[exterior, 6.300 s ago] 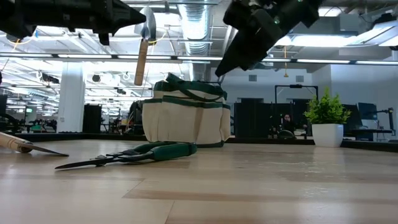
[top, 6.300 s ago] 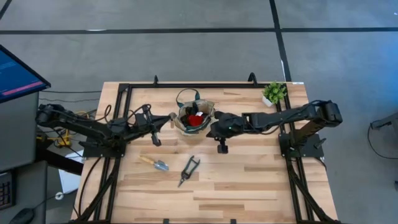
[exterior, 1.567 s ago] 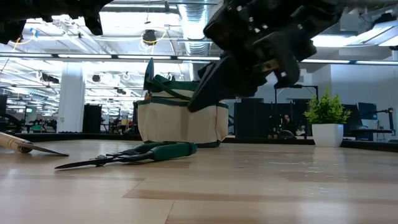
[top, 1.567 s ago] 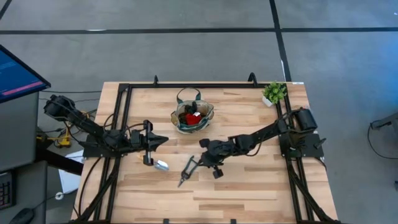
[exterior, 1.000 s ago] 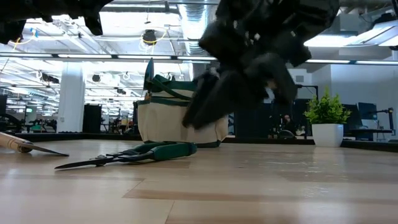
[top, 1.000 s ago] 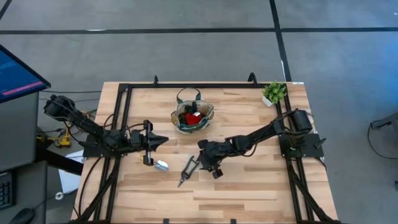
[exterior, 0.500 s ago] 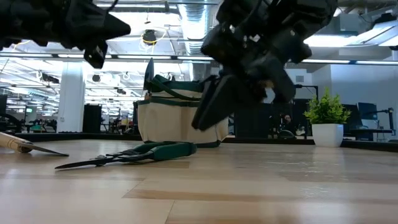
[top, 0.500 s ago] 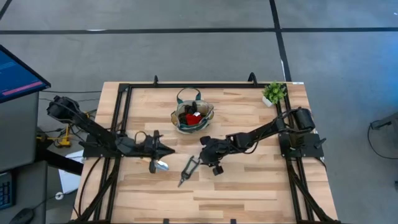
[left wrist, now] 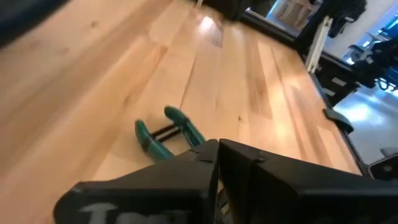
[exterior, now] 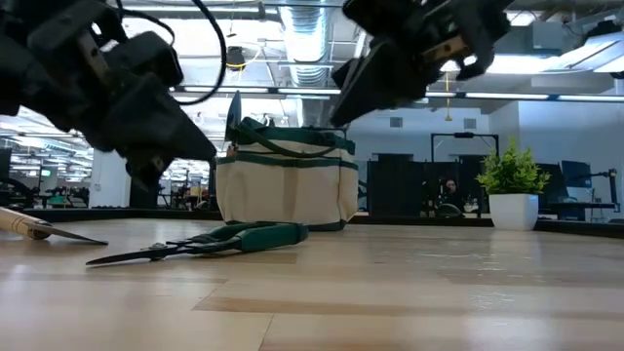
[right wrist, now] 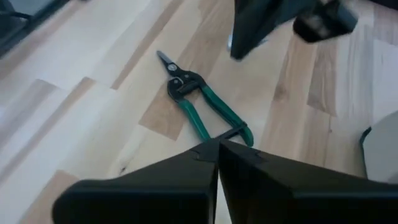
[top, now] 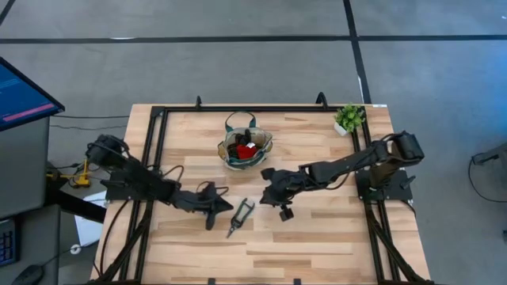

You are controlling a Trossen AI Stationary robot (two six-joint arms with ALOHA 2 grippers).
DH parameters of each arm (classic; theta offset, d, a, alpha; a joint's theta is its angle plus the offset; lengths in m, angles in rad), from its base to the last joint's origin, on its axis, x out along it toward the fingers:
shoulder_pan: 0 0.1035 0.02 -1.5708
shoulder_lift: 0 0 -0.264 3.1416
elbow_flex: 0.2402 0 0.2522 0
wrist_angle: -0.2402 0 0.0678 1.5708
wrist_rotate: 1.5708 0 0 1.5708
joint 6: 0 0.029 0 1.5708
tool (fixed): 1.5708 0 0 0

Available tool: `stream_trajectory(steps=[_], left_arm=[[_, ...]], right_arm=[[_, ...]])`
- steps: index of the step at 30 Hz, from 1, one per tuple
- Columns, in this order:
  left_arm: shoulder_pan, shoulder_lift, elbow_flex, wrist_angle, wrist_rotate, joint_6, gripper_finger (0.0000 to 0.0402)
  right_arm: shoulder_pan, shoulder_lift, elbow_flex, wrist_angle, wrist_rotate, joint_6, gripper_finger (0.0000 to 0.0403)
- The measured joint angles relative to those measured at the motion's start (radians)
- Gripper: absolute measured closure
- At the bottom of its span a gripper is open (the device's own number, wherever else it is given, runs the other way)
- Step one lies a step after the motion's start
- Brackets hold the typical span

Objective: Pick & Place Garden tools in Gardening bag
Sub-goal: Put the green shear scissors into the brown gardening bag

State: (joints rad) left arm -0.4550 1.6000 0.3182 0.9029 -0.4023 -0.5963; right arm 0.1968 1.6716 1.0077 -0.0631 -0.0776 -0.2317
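The gardening bag (top: 246,150) sits toward the far edge of the wooden table (top: 317,237), about midway along it: a small cream fabric tote with dark green trim along the rim and pocket tops, thin green loop handles standing up, and a row of pockets across its side in the low view. From above, its open mouth shows a red-and-black piece (top: 245,150) and other dark tools inside, and a dark blade tip pokes above the rim at one end in the low view. On the bare table nearer the front edge lie the green-handled pruners (top: 238,216), with slim dark blades and a thin wire clip near the handle ends; they lie flat, blades pointing toward the front edge. A trowel (exterior: 39,230) with a pale wooden handle and silver blade rests flat on the table at the side of the low view. The left gripper (top: 225,207) hangs just beside the pruners with its fingers pressed together, holding nothing. The right gripper (top: 266,176) hovers just to the right of the pruners' handle ends, its fingers also closed and empty.
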Motion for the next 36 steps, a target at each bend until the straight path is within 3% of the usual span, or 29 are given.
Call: stream_trajectory(steps=[5, 12, 17, 22, 29, 36], left_arm=[[0.035, 0.043, 0.021, -0.019, 0.107, -0.105, 0.04], [0.091, 0.042, 0.074, -0.323, 0.244, -0.295, 0.04], [0.117, 0.043, 0.12, -0.346, 0.314, -0.294, 0.04], [0.148, 0.066, 0.158, -0.351, 0.324, -0.268, 0.04], [0.177, 0.202, 0.258, -0.326, 0.359, -0.266, 0.04], [0.194, 0.238, 0.354, -0.364, 0.369, -0.17, 0.04]], right_arm=[[0.008, -0.053, -0.001, -0.026, 0.005, 0.005, 0.0401], [0.041, -0.115, -0.001, -0.073, 0.127, 0.013, 0.0402], [0.065, -0.13, -0.001, -0.103, 0.214, 0.013, 0.0402], [0.072, -0.132, -0.001, -0.112, 0.215, 0.015, 0.0402], [0.078, -0.13, -0.001, -0.15, 0.214, 0.021, 0.0403], [0.077, -0.13, -0.001, -0.164, 0.215, 0.023, 0.0403]])
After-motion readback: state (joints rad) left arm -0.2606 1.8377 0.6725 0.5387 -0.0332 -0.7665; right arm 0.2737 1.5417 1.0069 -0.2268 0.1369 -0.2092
